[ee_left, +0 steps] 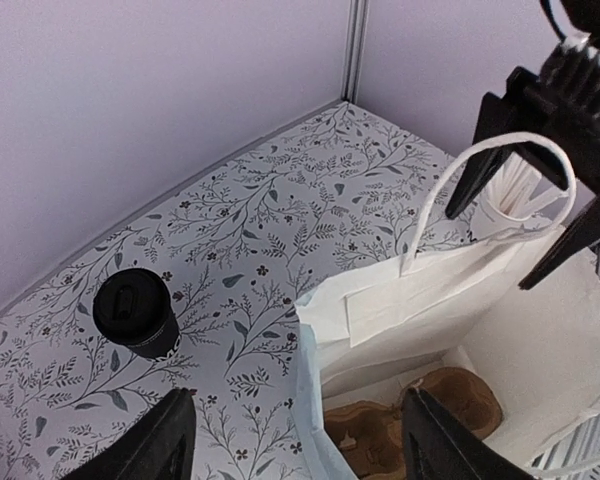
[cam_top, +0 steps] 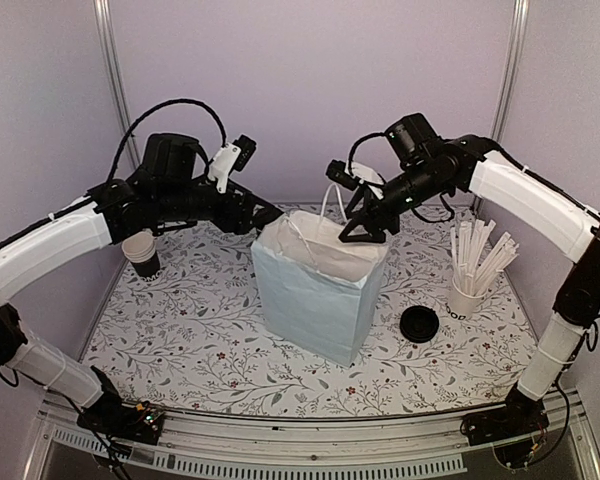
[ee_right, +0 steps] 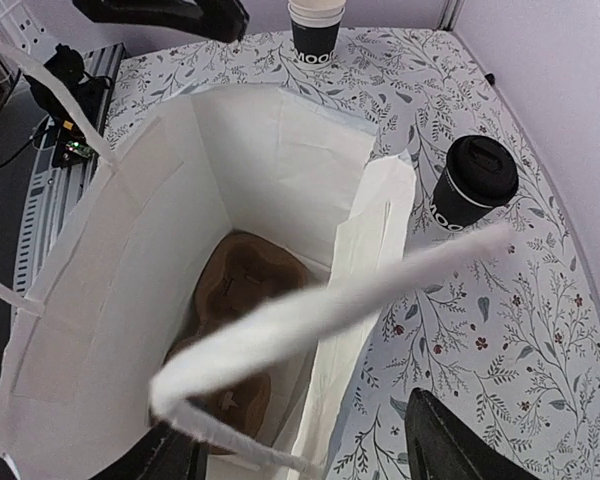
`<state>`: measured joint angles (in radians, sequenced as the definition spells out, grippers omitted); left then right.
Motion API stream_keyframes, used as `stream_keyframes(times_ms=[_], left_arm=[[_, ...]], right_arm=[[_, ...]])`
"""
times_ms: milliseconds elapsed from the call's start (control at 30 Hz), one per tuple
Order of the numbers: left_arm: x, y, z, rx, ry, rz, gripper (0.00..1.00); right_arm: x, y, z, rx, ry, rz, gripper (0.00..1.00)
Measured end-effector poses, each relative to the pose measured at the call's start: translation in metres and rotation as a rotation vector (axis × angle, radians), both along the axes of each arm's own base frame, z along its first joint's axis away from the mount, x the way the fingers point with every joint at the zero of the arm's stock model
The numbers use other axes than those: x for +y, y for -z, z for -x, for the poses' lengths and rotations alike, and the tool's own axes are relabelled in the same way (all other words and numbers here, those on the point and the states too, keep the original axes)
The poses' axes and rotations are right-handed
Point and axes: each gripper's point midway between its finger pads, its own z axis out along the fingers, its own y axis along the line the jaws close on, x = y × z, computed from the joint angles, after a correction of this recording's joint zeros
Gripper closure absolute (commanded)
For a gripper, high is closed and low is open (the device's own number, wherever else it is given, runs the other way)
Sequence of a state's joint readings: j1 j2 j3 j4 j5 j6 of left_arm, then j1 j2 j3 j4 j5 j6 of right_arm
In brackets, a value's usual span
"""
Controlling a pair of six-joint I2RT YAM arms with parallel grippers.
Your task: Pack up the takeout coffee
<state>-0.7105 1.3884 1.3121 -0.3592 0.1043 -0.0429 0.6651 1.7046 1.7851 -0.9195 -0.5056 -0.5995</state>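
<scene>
The takeout coffee (ee_right: 475,182) stood upright with its black lid on. It was on the floral table (cam_top: 180,340), just past the far side of the pale-blue bag (cam_top: 310,300), outside the bag with a strip of tabletop between them. We could not pick it out from overhead, where the arms covered that spot.

The bag stood open in the middle of the table. A brown cardboard carrier (ee_right: 240,290) lay flat on its bottom.

The left gripper (ee_left: 296,400) hung over the bag's far left corner with its fingers spread apart and nothing between them. The right gripper (ee_right: 300,430) hovered above the bag's mouth, its fingers also parted and gripping nothing. One white handle (ee_right: 380,295) arched across in front of the right gripper, blurred in its own camera, and we could not tell whether it touched a finger.

A stack of black paper cups (cam_top: 142,252) sat at the far left. On the right, a white cup of wooden stirrers (cam_top: 467,298) stood near a loose black lid (cam_top: 419,324), which lay between that cup and the bag.
</scene>
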Motion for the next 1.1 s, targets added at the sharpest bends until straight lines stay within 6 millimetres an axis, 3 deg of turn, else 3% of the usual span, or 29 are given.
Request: stream_keyframes(times_ms=[100,200,267,433,667,867,1100], left_arm=[[0.004,-0.008,0.003,-0.007,-0.008,0.019,0.28],[0.011,-0.023,0.009,-0.026,-0.019,0.050,0.27],[0.017,-0.034,0.015,-0.043,-0.025,0.072,0.27],[0.038,-0.059,0.029,-0.093,-0.063,0.109,0.26],[0.079,-0.080,0.043,-0.149,-0.161,0.131,0.26],[0.103,-0.080,0.045,-0.145,-0.239,0.122,0.26],[0.122,-0.063,0.045,-0.101,-0.310,0.099,0.22]], right_arm=[[0.007,0.016,-0.010,0.043,0.030,0.025,0.62],[0.013,0.017,-0.020,0.062,0.062,0.027,0.91],[0.018,0.014,-0.024,0.063,0.062,0.020,0.99],[0.042,0.007,-0.021,0.079,0.015,-0.007,1.00],[0.094,-0.013,0.009,0.092,-0.144,-0.082,1.00],[0.130,-0.018,0.025,0.124,-0.260,-0.153,1.00],[0.155,-0.016,0.019,0.149,-0.302,-0.245,1.00]])
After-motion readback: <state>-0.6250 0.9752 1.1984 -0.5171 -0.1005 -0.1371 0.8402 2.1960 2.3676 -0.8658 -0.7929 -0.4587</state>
